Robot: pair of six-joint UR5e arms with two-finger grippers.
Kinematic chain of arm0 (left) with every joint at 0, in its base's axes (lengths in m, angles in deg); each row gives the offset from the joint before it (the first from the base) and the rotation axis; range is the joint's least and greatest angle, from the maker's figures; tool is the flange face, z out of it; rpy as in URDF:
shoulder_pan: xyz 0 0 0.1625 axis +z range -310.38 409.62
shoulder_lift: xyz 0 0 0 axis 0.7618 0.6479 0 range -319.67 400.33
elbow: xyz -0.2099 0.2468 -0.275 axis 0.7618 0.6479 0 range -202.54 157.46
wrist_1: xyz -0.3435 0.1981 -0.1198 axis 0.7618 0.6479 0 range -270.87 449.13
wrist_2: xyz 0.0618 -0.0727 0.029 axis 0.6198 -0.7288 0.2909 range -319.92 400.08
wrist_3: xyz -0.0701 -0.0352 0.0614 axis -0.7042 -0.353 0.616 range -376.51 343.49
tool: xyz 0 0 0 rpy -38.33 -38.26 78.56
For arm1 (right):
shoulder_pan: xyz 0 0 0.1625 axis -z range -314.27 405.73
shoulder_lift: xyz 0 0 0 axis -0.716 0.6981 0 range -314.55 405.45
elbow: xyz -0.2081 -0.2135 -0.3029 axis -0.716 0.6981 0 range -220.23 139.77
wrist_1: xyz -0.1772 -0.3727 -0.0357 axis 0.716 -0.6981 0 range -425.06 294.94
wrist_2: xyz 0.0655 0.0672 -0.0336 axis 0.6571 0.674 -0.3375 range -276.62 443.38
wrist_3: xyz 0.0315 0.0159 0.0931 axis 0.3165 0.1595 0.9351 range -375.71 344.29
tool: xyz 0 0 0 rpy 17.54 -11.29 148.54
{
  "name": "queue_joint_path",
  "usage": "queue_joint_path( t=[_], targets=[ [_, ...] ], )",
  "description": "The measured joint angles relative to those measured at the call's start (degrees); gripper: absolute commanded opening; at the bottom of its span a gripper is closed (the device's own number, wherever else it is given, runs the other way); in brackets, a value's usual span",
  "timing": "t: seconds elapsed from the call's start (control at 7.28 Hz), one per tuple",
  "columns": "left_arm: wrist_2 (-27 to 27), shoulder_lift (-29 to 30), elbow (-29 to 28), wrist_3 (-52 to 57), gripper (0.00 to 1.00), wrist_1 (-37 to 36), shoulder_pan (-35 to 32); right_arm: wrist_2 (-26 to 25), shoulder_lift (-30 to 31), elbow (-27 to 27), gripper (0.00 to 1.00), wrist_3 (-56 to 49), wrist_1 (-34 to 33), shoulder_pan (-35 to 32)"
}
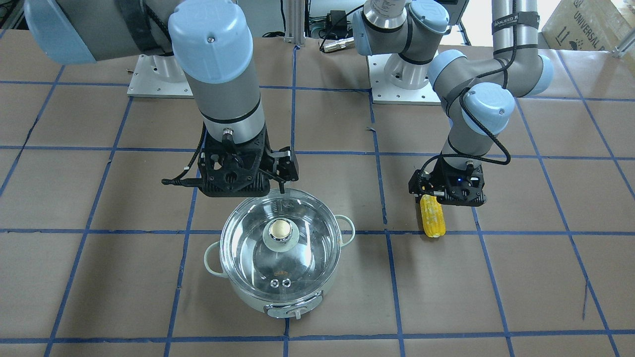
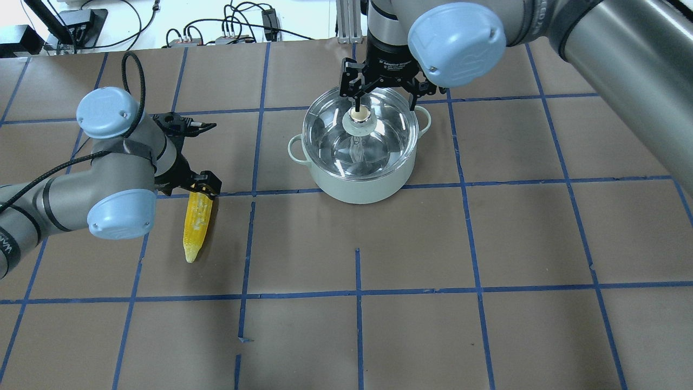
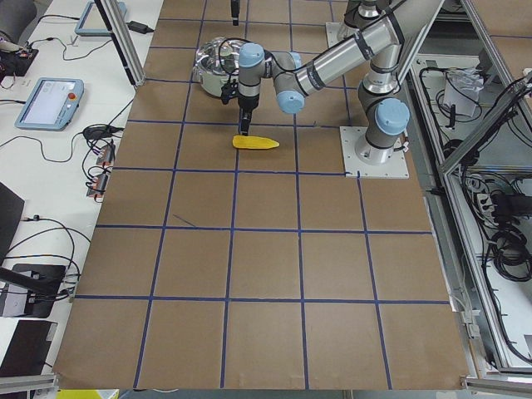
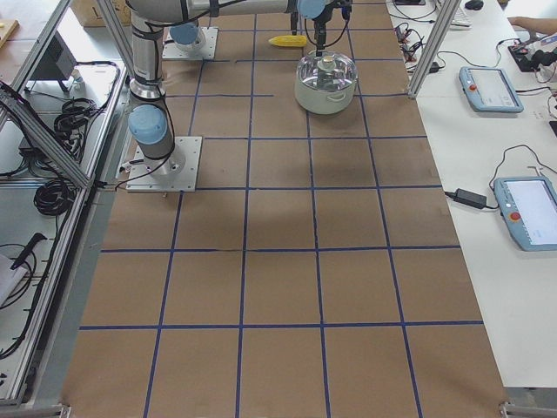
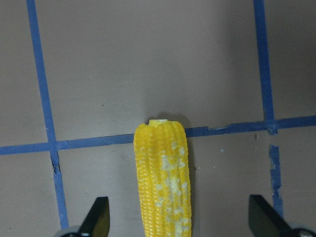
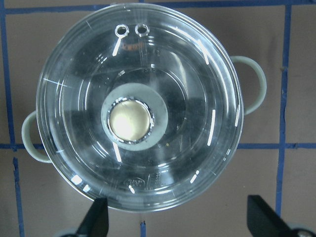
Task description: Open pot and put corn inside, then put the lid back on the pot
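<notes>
My left pincer (image 5: pixel 180 219) points straight down, jaws wide apart astride the yellow, white-flecked corn (image 5: pixel 163 177) lying flat on the counter (image 2: pixel 433 271); my right pincer (image 6: pixel 180 217) hangs just as wide above the clear lid (image 6: pixel 187 98), which sits closed on the pale mint pot (image 2: pixel 357 187). A corner box (image 1: pixel 585 22) reads "UNIVERSAL"

Glossy clear glass lid (image 6: pixel 139 111), smooth mint-enamelled pot (image 2: pixel 358 184), bumpy waxy corn (image 5: pixel 163 181), matt brown paper table (image 2: pixel 487 244).

"UNIVERSAL" on cardboard box (image 1: pixel 590 25)
</notes>
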State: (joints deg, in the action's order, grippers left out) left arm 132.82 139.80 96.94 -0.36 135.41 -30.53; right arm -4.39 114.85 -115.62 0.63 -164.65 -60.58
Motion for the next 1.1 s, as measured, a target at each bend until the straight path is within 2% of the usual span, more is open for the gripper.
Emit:
queue_joint_path(
  t=[0.41, 0.69, 0.82, 1.1],
  targets=[
    [-2.4, 1.8, 1.1, 0.9, 0.97, -3.4, 0.8, -0.6, -9.4, 7.9, 0.99, 1.1, -1.1, -0.8],
    [-2.6, 3.9, 1.6, 1.3, 0.95, -6.6, 0.9, -2.1, -12.9, 9.2, 0.99, 2.1, -1.9, -1.7],
    [-2.6, 4.7, 2.3, 1.4, 0.87, -8.4, 0.9, -2.4, -13.8, 9.2, 0.99, 2.5, -2.0, -2.2],
    [-2.7, 4.8, 3.5, 1.2, 0.49, -10.5, 0.8, -2.2, -13.8, 9.1, 0.96, 2.9, -0.9, -2.6]
  ],
)
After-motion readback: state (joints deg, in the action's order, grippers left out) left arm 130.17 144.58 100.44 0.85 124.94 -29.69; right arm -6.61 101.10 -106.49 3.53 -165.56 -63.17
